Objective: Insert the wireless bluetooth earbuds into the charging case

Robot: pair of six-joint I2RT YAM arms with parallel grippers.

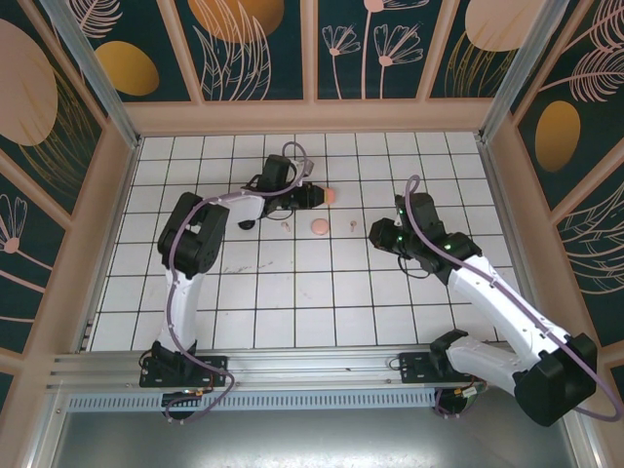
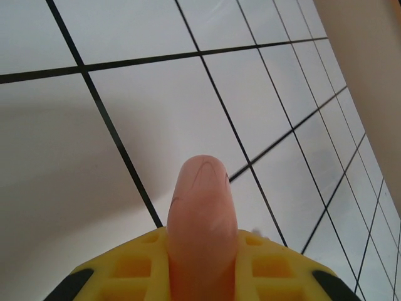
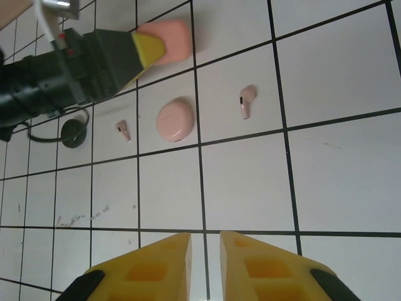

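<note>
On the desk (image 1: pixel 244 292), a round case (image 1: pixel 319 227) lies at centre, between the left earbud (image 1: pixel 286 223) and the right earbud (image 1: pixel 352 223). Just behind it, the left end effector (image 1: pixel 320 195) grips a charging case (image 1: pixel 331 195). The right end effector (image 1: pixel 382 237) is right of both earbuds.

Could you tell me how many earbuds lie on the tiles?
2. One earbud lies left of the round case, the other right of it, both apart from it. More may hide in the pink object held by the left gripper.
</note>
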